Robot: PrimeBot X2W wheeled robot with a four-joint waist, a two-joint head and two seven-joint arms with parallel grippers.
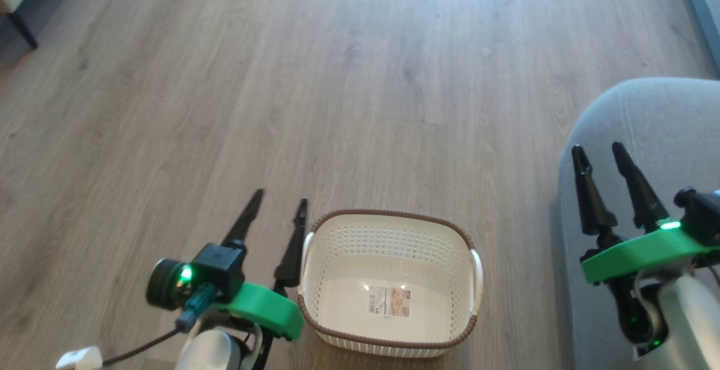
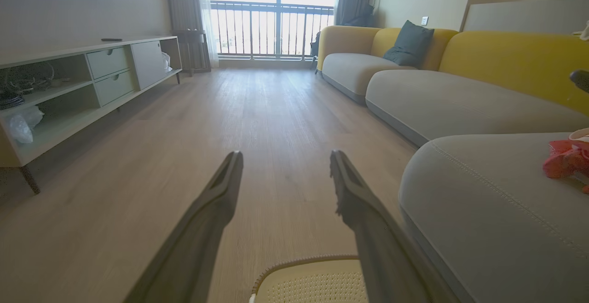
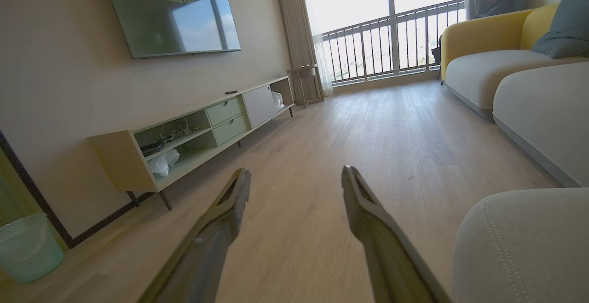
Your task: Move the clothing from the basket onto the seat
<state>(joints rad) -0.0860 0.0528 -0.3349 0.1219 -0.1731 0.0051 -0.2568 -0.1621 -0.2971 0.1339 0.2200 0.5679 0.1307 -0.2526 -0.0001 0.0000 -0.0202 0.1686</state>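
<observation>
The cream basket (image 1: pixel 388 235) with a brown rim stands on the wood floor; inside I see just a label on its bottom. Its rim (image 2: pixel 303 264) also shows at the bottom of the left wrist view. Red clothing (image 2: pixel 566 158) lies on the grey seat (image 2: pixel 483 201) at the far right of that view. The seat's rounded end (image 1: pixel 647 122) is at the right in the head view. My left gripper (image 1: pixel 279 200) hangs open just left of the basket, holding nothing. My right gripper (image 1: pixel 599 152) is open over the seat's edge, empty.
A low TV cabinet (image 3: pixel 207 128) runs along the left wall, with a pale green bin (image 3: pixel 27 247) beside it. A yellow-backed sofa (image 2: pixel 414 63) continues toward the balcony door. Wood floor (image 1: pixel 337 77) stretches ahead of the basket.
</observation>
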